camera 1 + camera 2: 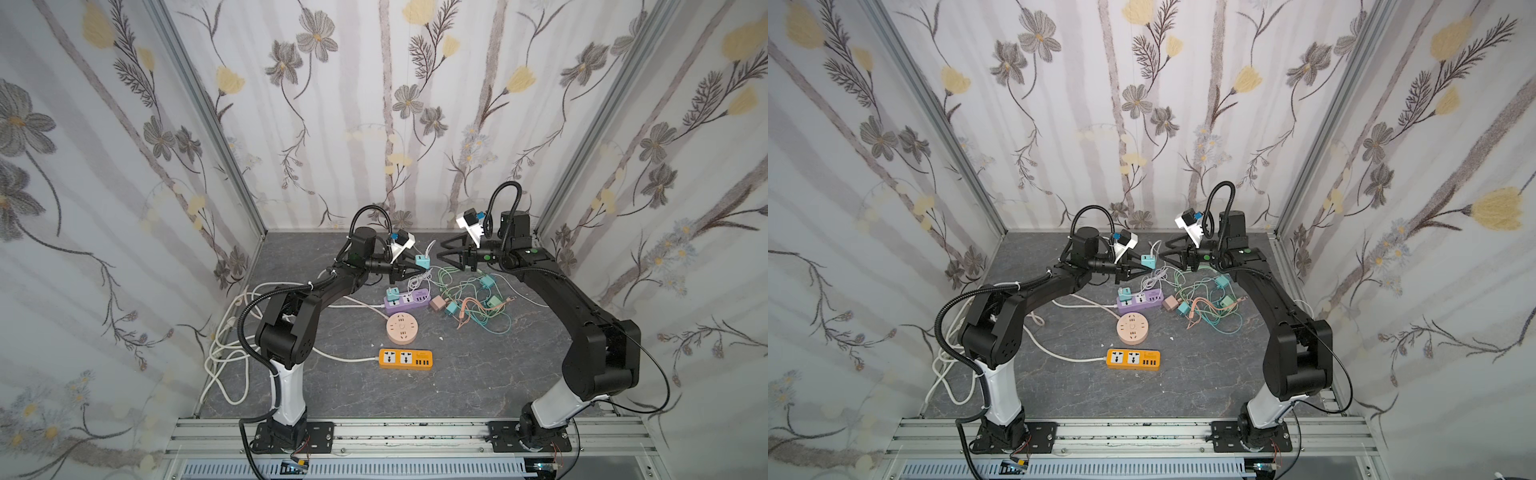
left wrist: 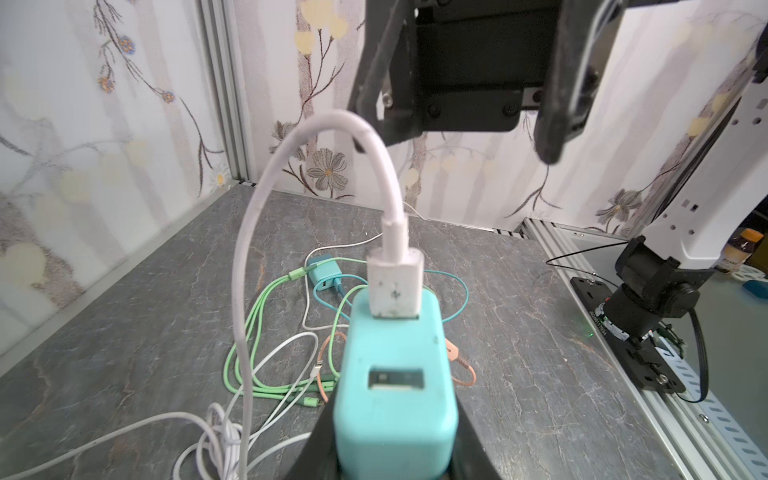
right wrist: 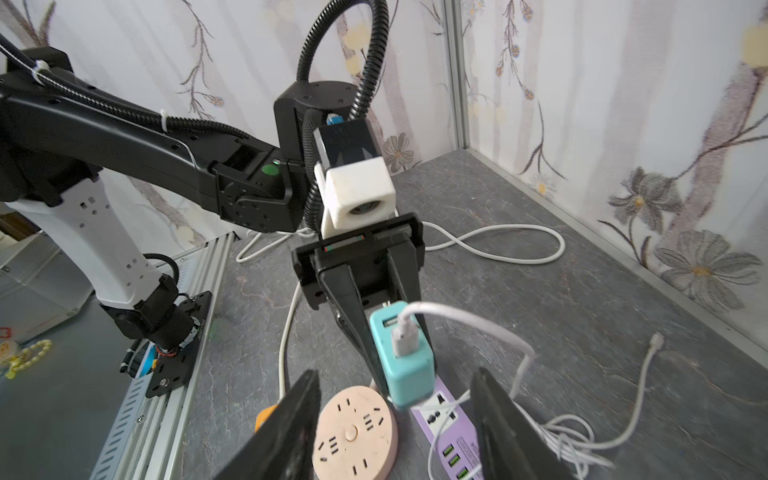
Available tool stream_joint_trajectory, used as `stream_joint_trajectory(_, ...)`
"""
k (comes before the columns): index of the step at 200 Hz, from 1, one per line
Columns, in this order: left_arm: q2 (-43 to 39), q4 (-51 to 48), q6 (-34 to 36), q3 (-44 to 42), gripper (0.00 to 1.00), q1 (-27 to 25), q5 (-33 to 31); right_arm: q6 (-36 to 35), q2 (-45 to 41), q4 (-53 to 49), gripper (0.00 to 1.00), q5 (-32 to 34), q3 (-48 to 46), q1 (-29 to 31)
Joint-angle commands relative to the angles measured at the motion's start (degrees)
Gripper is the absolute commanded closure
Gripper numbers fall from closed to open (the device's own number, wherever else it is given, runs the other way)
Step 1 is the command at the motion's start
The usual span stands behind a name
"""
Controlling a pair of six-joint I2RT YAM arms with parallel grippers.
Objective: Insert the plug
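The left gripper [image 1: 412, 266] has its jaws clamped on the sides of a teal charger [image 2: 395, 374], held up above the table [image 1: 478, 374] at the far middle of the workspace. The charger's port face points up. The right gripper's jaws stand wide apart and hold nothing.

The white plug [image 2: 395, 286] sits in one of the charger's two ports, and the other port is bare. The plug's long axis runs across the line between the two grippers, sticking upward. Any further push would therefore have to go downward. The plug's shell meets the charger face with no metal showing, so it looks fully seated. Its white cable [image 2: 249, 249] loops up and then drops to the table.

There are three socket units on the table: a purple strip [image 1: 406, 300], a round pink socket [image 1: 401, 329] and an orange strip [image 1: 405, 358]. Besides the held charger, one teal charger stands in the purple strip, three teal ones lie loose, and there is one brownish one. The cables are too tangled to count.
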Motion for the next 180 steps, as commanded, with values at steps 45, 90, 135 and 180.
stream_joint_trajectory(45, -1.5, -24.5, 22.5, 7.2, 1.0, -0.7, -1.6, -30.6, -1.6, -37.5, 0.35, 19.3, 12.1, 3.0)
stream_joint_trajectory(90, -2.5, -29.7, 26.7, 9.0, 1.0, -1.4, -1.6, -36.5, 3.2, -43.4, 0.33, 20.6, 22.6, 7.2)
stream_joint_trajectory(135, -3.2, -31.5, 27.8, 9.0, 1.0, -1.7, -1.9, -39.8, 7.6, -46.9, 0.33, 20.3, 31.4, 10.6)
stream_joint_trajectory(180, -4.6, -29.5, 26.9, 8.0, 1.0, -2.0, -1.3, -41.4, 11.8, -47.2, 0.33, 21.7, 33.9, 12.0)
